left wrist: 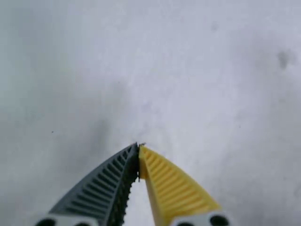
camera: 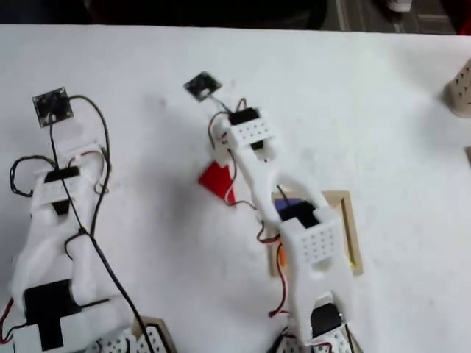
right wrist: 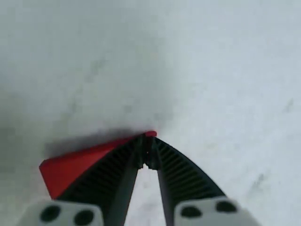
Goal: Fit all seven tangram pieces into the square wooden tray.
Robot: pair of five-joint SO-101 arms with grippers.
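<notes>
Left gripper (left wrist: pixel 138 149): grey and yellow fingers (left wrist: pixel 164 183) closed tip to tip, nothing between them, over bare white worktop (camera: pixel 383 110). Right gripper (right wrist: pixel 146 147): black fingers meet at the tips directly at a corner of the red piece (right wrist: pixel 66 167); whether they pinch it or merely sit over it cannot be determined. In the high view the red piece (camera: pixel 213 179) lies on the worktop at 10 o'clock from the wooden tray (camera: pixel 348 215), apart from it. The tray holds a blue piece (camera: pixel 288 204) and an orange piece (camera: pixel 280 255), partly hidden by the right arm.
</notes>
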